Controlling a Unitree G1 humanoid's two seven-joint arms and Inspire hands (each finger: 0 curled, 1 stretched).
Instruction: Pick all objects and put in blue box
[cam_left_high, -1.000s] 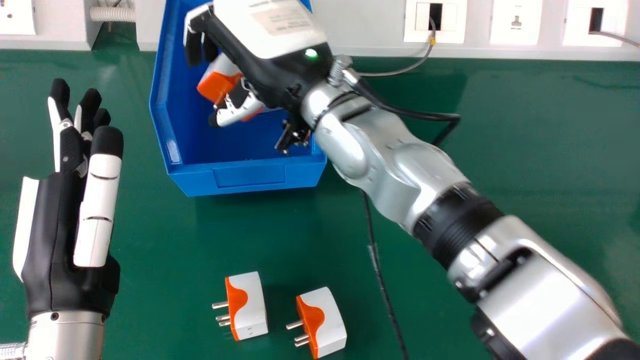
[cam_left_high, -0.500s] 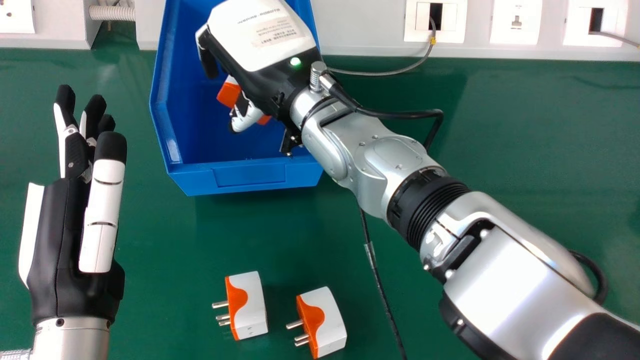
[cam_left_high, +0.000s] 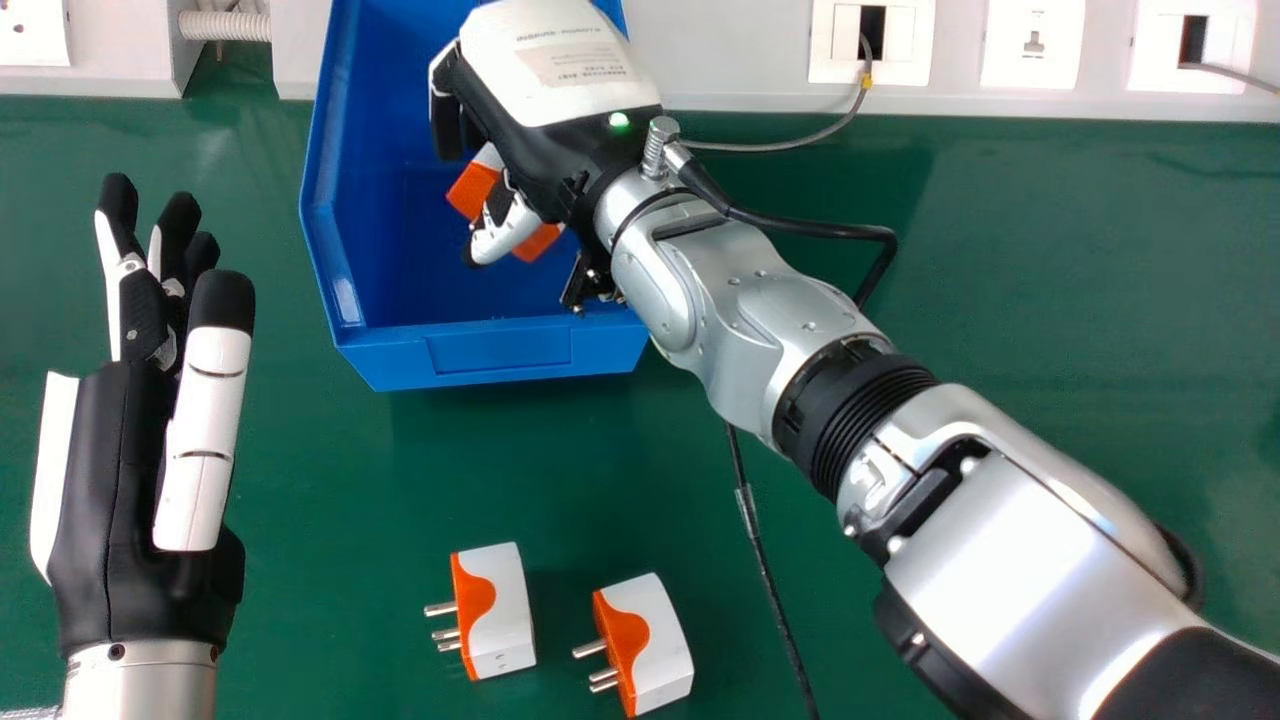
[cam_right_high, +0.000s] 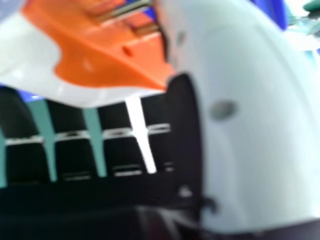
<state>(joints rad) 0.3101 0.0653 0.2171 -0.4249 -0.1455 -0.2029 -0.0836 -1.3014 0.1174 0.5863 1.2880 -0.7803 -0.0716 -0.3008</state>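
Over the blue box (cam_left_high: 500, 355), my right hand (cam_left_high: 560, 130) holds an orange and white plug (cam_left_high: 472, 190), its thumb crossing the orange side. In the right hand view that plug (cam_right_high: 100, 60) lies between the fingers and the thumb (cam_right_high: 250, 115) of my right hand, metal pins showing. Two more such plugs rest on the green table, one (cam_left_high: 500, 610) below the box and another (cam_left_high: 648, 645) to its right, pins facing left. My left hand (cam_left_high: 110, 490) is open at the view's left, fingers straight. The box interior beneath my right hand is partly hidden.
A white trunking (cam_left_high: 730, 60) with sockets runs along the back of the green table (cam_left_high: 1050, 300). A grey cable (cam_left_high: 790, 146) loops from a socket behind my right wrist, and a thin black cable (cam_left_high: 762, 560) runs down right of the loose plugs.
My right hand has shifted right and slightly nearer within the box area, the plug moving along with it. My left hand has barely moved. Both loose plugs stayed put.
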